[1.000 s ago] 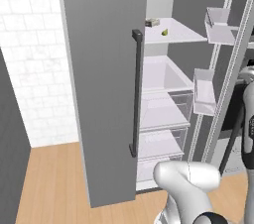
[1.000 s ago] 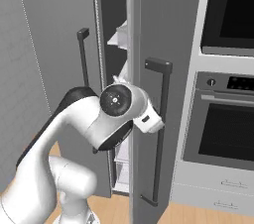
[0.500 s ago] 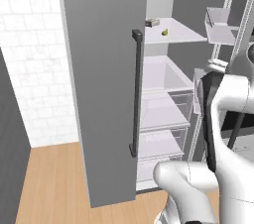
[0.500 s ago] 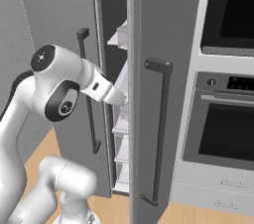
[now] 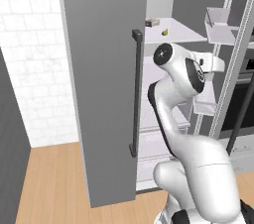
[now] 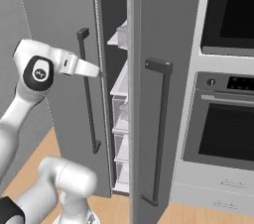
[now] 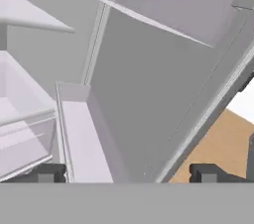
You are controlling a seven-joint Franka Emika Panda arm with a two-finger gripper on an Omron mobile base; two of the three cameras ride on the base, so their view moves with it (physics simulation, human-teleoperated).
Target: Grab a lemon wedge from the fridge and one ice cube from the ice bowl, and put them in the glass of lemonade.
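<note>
You are on the first step, fetching the lemon wedge point(image 5: 165, 32), and nothing is grasped yet. The fridge point(image 5: 99, 84) stands with its doors swung wide, and in the left base view the wedge sits as a tiny yellow-green speck on the upper white shelf point(image 5: 181, 30), at about one o'clock from the arm's raised elbow, with a tan boxy item point(image 5: 152, 22) just beside it toward nine o'clock. The hand point(image 7: 126, 173) is released, its two dark tips standing wide apart at the bottom of the hand view with nothing between them. That view looks down past a door bin point(image 7: 82, 139) and a clear drawer point(image 7: 22, 129) toward a strip of wooden floor point(image 7: 223, 143) at four o'clock, so the hand appears to be aimed well below the shelf that carries the wedge; the tilt of the view makes this hard to judge exactly. In the right base view the wrist pokes into the gap between the two doors, at nine o'clock from the right door's bar handle point(image 6: 158, 129). Your next move calls for raising and levelling the hand until the upper shelf and the wedge come into the hand view, then reaching in over the shelf edge, keeping clear of the door bins, and lining the spread tips either side of the wedge rather than the tan item.
</note>
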